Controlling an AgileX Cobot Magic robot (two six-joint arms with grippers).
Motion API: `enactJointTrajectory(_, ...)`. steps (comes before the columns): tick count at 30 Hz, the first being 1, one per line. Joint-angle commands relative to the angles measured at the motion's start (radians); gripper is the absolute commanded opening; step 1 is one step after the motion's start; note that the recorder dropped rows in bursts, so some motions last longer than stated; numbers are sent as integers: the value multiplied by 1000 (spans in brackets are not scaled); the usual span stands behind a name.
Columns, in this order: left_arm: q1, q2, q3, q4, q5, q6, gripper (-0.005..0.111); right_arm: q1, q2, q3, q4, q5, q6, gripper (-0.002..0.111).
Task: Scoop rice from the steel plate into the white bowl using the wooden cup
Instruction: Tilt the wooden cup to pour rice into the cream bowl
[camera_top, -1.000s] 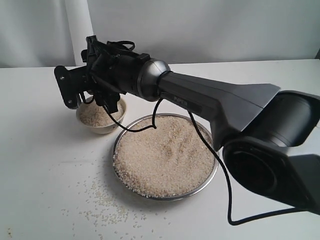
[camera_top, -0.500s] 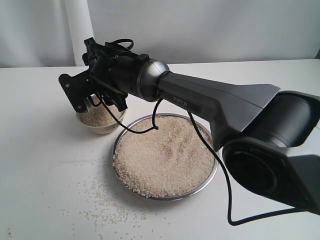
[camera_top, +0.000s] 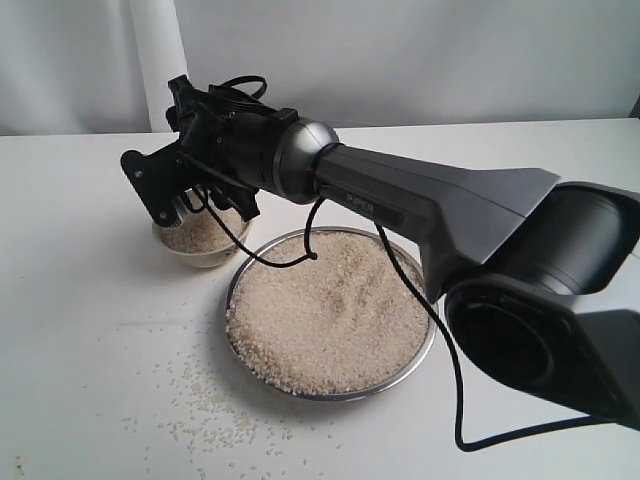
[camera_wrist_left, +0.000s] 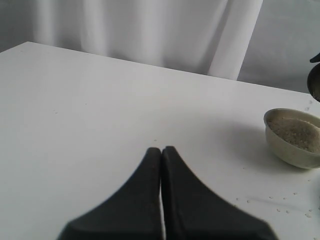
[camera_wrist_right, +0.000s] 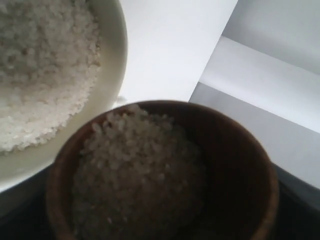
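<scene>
Two arms differ: the right gripper (camera_top: 182, 200) clamps the wooden cup (camera_wrist_right: 240, 165), filled with rice (camera_wrist_right: 135, 170), just above the white bowl (camera_top: 205, 257) and hides part of it. The steel plate (camera_top: 330, 395) lies just beside the bowl, and a black cable (camera_top: 262, 263) hangs over its rim. Loose grains (camera_top: 210, 415) lie on the table before it. The left gripper (camera_wrist_left: 161, 152) is closed and empty.

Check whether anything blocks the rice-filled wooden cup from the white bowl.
Nothing visible does. In the right wrist view the wooden cup, loaded with rice, hangs right at the rim of the white bowl, with only open air between them.
</scene>
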Motion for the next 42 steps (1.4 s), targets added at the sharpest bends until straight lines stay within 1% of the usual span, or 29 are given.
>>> enactJointTrajectory(1, -1, 8, 1, -4, -6, -2, 0, 2, -8, -8, -50, -26, -4, 0)
enactJointTrajectory(4, -1, 8, 1, -4, -6, -2, 0, 2, -8, -8, -87, -31, -24, 0)
enactJointTrajectory(8, -1, 8, 1, -4, -6, -2, 0, 2, -8, -8, -93, -31, -175, 0)
enactJointTrajectory(17, -1, 8, 1, -4, -6, -2, 0, 4, -4, -8, -107, -39, -229, 0)
enactJointTrajectory(24, -1, 8, 1, -4, -6, -2, 0, 4, 7, -8, -109, -61, -347, 0)
enactJointTrajectory(42, -1, 8, 1, -4, -6, -2, 0, 13, 7, -8, -141, -74, -369, 0)
